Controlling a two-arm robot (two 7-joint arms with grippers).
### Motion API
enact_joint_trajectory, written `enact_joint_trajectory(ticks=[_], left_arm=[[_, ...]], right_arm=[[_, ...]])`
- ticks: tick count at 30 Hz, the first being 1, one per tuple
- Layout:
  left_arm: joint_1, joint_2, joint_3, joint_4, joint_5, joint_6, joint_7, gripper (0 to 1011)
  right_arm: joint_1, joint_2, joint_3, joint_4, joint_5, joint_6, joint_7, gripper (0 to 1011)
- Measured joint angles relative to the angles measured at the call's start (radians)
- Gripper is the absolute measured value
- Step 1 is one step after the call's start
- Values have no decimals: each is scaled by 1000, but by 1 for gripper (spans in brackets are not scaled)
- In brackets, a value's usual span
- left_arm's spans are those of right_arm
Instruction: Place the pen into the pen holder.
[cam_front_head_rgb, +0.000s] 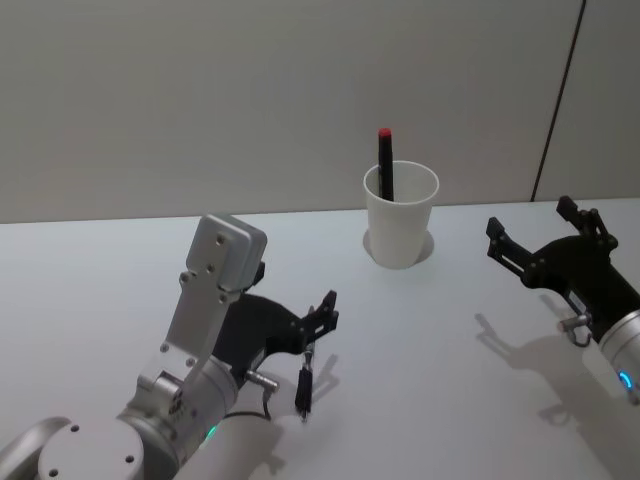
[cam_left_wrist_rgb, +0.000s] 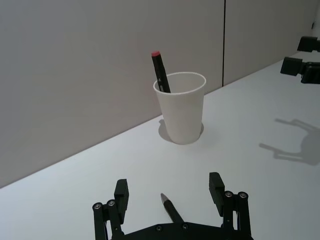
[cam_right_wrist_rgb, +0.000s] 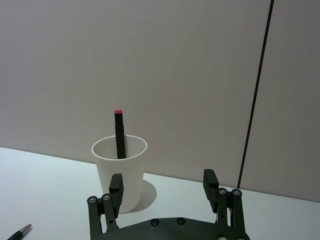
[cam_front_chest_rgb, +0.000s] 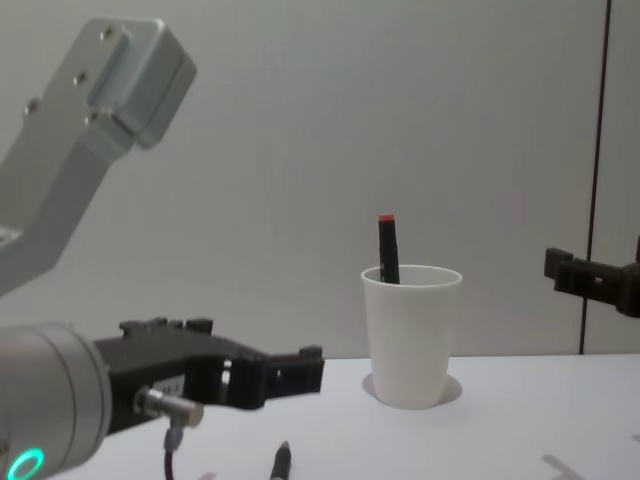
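- left gripper (cam_left_wrist_rgb: 168, 188): fingers spread wide, low over the surface (cam_front_head_rgb: 430, 380), on the robot's side of the pen holder (cam_front_head_rgb: 400, 225) and to its left, well apart from it.
- Its fingers (cam_left_wrist_rgb: 121, 192) straddle a dark pen (cam_left_wrist_rgb: 170, 209) w/o touching it; there is a clear gap on each side in the left wrist view.
- That pen lies flat on the surface btwn the fingers, tip pointing toward the pen holder. Its back end is hidden under the gripper body.
- Head view: same left gripper (cam_front_head_rgb: 318, 325) just above the pen (cam_front_head_rgb: 304, 385). Chest view: left gripper (cam_front_chest_rgb: 300, 370) w/ the pen's tip (cam_front_chest_rgb: 282, 462) below it, nearer the robot than the pen holder (cam_front_chest_rgb: 412, 335).
- Pen holder (cam_left_wrist_rgb: 182, 112): white paper cup, upright on the surface, close to the grey wall (cam_front_head_rgb: 200, 100) at the back.
- In it stands a second pen (cam_front_head_rgb: 385, 165), black w/ a red top, leaning on the rim and sticking out above it. Also seen in chest view (cam_front_chest_rgb: 388, 250) and left wrist view (cam_left_wrist_rgb: 160, 70).
- right gripper (cam_front_head_rgb: 530, 222): fingers spread, holding nothing, off the surface, to the right of the pen holder and well apart from it.
- Right wrist view: right gripper (cam_right_wrist_rgb: 163, 180) faces the pen holder (cam_right_wrist_rgb: 127, 165) and red-topped pen (cam_right_wrist_rgb: 119, 132); the tip of the lying pen (cam_right_wrist_rgb: 22, 231) shows far off on the pen holder's left.
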Motion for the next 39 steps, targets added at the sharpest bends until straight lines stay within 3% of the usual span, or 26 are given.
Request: enact_joint_trajectory(ticks=[10,21,39], left_arm=[[38,2,5,-33,-31,66,33,1001],[55,-23,10,-41,-59,116,62,1001],[37,-81,21,-8,-55,163,21,1001]], right_arm=[[0,0,0,0,0,0,0,1001],[0,0,0,0,0,0,0,1001],[0,0,0,0,0,0,0,1001]])
